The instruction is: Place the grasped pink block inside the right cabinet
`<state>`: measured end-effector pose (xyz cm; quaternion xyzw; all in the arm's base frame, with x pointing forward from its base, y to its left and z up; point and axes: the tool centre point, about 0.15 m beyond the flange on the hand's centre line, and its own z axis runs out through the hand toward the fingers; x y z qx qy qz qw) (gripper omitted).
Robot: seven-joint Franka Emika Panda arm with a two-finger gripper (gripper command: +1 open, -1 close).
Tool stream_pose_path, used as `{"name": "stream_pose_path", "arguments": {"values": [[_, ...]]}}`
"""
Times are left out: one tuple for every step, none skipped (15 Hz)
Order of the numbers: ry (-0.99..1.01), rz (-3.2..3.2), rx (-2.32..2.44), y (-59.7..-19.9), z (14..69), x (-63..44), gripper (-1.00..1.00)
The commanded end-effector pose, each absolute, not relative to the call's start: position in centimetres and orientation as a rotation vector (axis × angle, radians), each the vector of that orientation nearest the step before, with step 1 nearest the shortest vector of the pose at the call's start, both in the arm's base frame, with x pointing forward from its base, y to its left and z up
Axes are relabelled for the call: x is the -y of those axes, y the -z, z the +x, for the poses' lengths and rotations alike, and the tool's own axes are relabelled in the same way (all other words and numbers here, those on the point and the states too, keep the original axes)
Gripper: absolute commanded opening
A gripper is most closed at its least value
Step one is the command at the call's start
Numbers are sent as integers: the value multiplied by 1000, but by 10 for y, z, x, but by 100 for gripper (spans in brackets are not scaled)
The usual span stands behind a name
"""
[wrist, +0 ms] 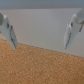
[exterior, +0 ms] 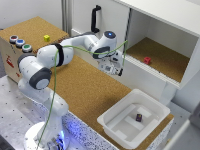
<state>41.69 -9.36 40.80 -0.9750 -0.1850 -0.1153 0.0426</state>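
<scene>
The pink block (exterior: pixel 147 60) is seen resting on the cork floor inside the right cabinet (exterior: pixel 172 37). The gripper (exterior: pixel 116 68), just outside the cabinet's front edge, is held spread and empty, its fingers (wrist: pixel 11 35) apart. No legible writing is visible.

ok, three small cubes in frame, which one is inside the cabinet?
The pink block, reddish, sitting on the cork floor of the right cabinet. The yellow cube is on the cork box top; the dark purple cube is in the white tray.
</scene>
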Motion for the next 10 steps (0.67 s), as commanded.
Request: {"name": "stream_pose_path", "arguments": {"values": [[392,-2950,573,-412,390,87,100],[386,-2935,565,-410,384,75,100],[397,-2933,547,-411,378,64,100],[392,-2909,519,-411,372,49,100],[372,-2877,508,-409,366,33,100],[350,-2859,492,-408,360,17,100],[325,-2846,485,-407,355,1,100],[310,-2847,478,-409,348,-19,100],[294,-2846,489,-411,342,-36,100],[277,-2841,483,-412,336,-50,100]]}}
